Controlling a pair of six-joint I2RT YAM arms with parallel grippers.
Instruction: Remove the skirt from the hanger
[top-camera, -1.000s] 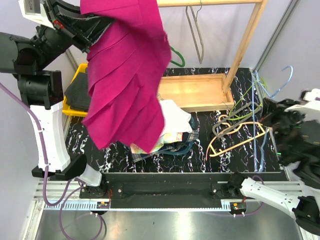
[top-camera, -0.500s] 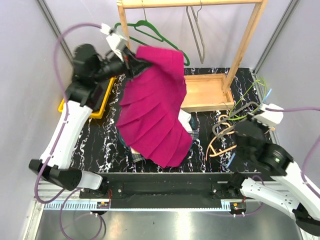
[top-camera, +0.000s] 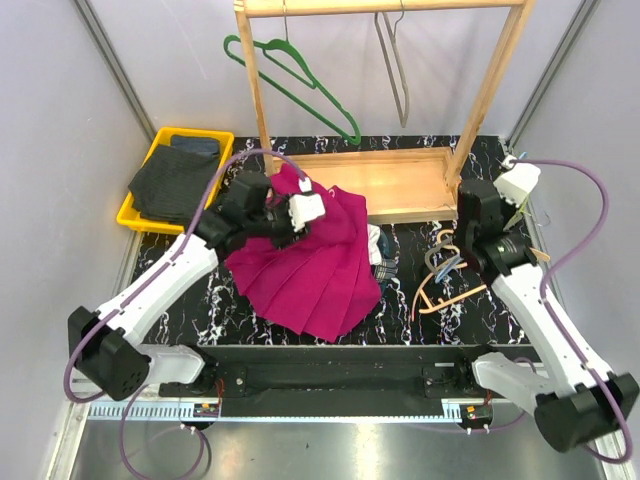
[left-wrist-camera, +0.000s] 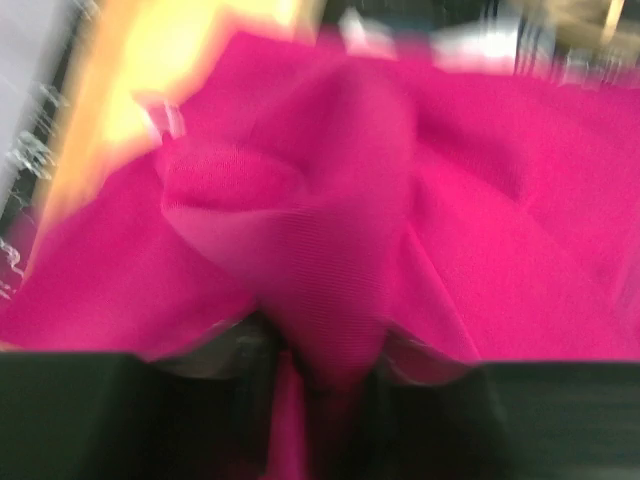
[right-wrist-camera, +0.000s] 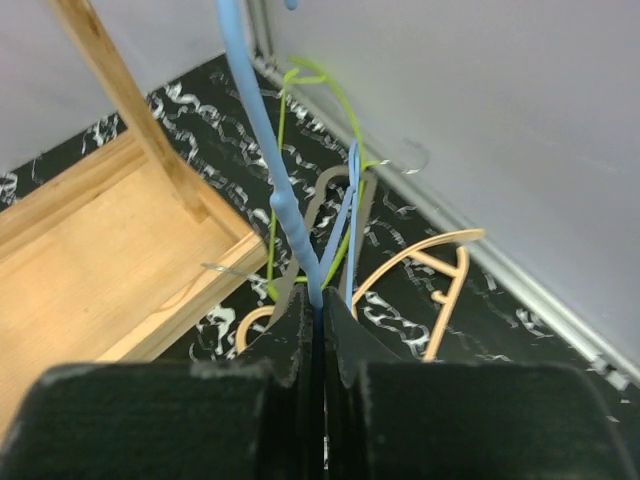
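Observation:
The magenta pleated skirt (top-camera: 310, 275) lies spread over the clothes pile at the table's middle, off any hanger. My left gripper (top-camera: 290, 222) is low at its upper edge. In the left wrist view its fingers stand parted, and a bunched fold of the skirt (left-wrist-camera: 330, 200) sits loosely between them at the left gripper (left-wrist-camera: 320, 350). My right gripper (top-camera: 485, 228) hovers by the rack's right post. In the right wrist view the right gripper (right-wrist-camera: 320, 298) is shut on a thin blue hanger (right-wrist-camera: 280, 210) that rises up out of the frame.
A wooden rack with a tray base (top-camera: 400, 180) stands at the back; a green hanger (top-camera: 290, 75) and a grey one (top-camera: 395, 70) hang on it. Loose hangers (top-camera: 465, 275) lie at the right. A yellow bin (top-camera: 195, 133) of dark clothes sits at the back left. More clothes (top-camera: 378, 255) show under the skirt.
My left arm came down from high and laid the skirt onto the clothes pile, and its jaws have parted. My right arm swung down beside the rack post with the blue hanger.

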